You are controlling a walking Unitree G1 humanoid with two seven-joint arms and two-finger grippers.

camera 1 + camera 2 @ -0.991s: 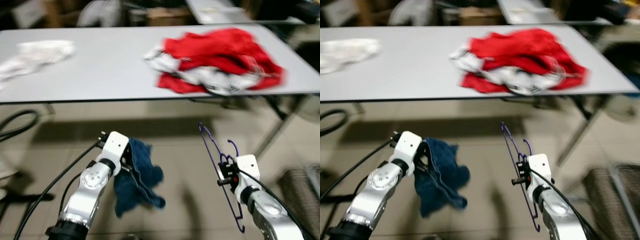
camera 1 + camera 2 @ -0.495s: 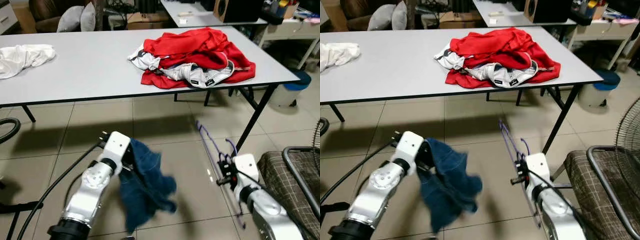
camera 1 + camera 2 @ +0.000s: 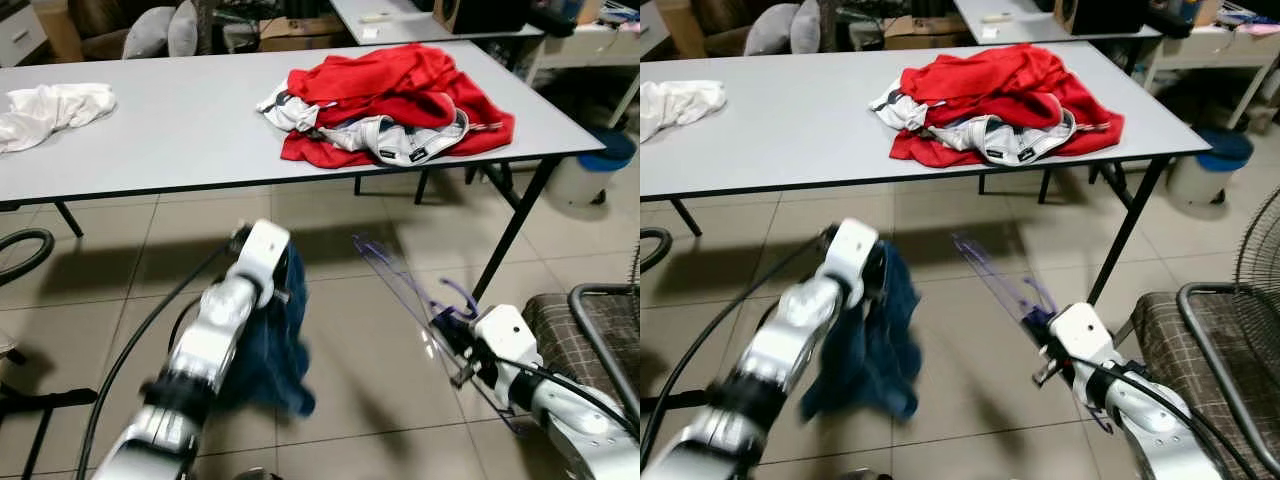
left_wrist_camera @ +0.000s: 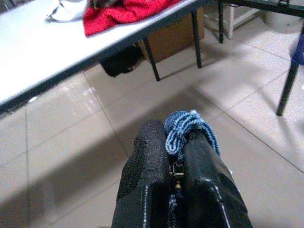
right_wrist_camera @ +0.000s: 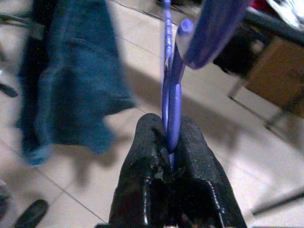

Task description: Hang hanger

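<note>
Evidently carrying: right claw (image 5: 168,156) at lower right of the frame clamps the purple hanger (image 3: 400,285), left claw (image 4: 173,156) at centre-left pinches blue denim garment (image 3: 275,345) below the counter (image 3: 180,130). Next likely joins garment and hanger.

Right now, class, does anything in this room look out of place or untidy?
Yes. A heap of red and white clothes lies crumpled on the grey table, and a white garment is bunched at its far left end, neither folded nor hung.
</note>
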